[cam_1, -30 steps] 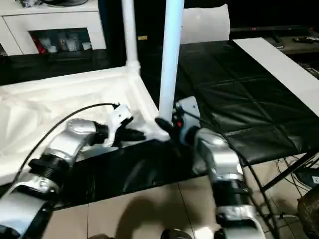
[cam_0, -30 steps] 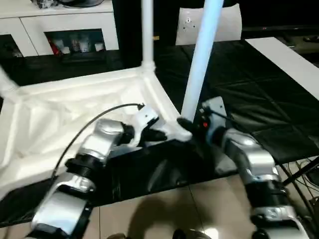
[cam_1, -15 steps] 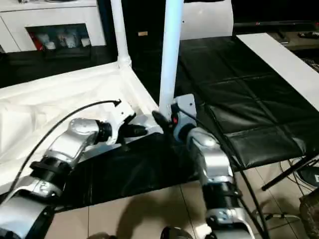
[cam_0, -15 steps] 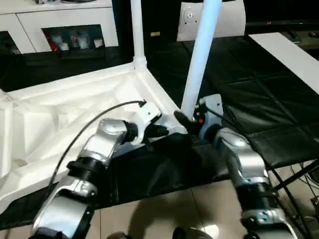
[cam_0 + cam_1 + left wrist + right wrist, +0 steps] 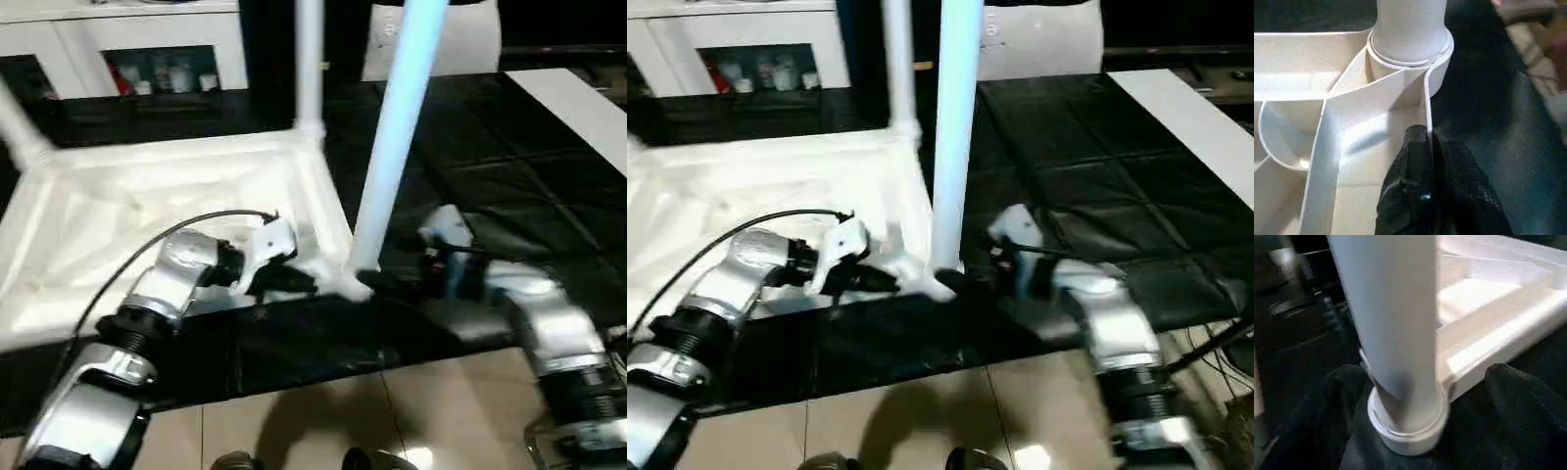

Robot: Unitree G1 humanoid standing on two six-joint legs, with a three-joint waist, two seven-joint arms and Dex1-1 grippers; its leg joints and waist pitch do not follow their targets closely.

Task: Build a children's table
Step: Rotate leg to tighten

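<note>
left tool [image 5: 1427, 142]: closed, pinching table [image 5: 176, 186] rim near corner leg [image 5: 392, 147]
right tool [image 5: 1415, 431]: open, straddling leg base
table: white, upside down

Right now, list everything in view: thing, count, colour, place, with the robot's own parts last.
Upturned square plastic table top: one, white, ribbed underside up, on the black mat.
Round tapered table legs: three, white, standing in corner sockets: near corner, far corner, far left corner.
Padded mat: one, black, under the table.
Flat board: one, white, far right.
Glass-door cabinet: one, white, behind.
Left gripper: black, shut on the top's rim.
Right gripper: black, open around the near leg's base.
</note>
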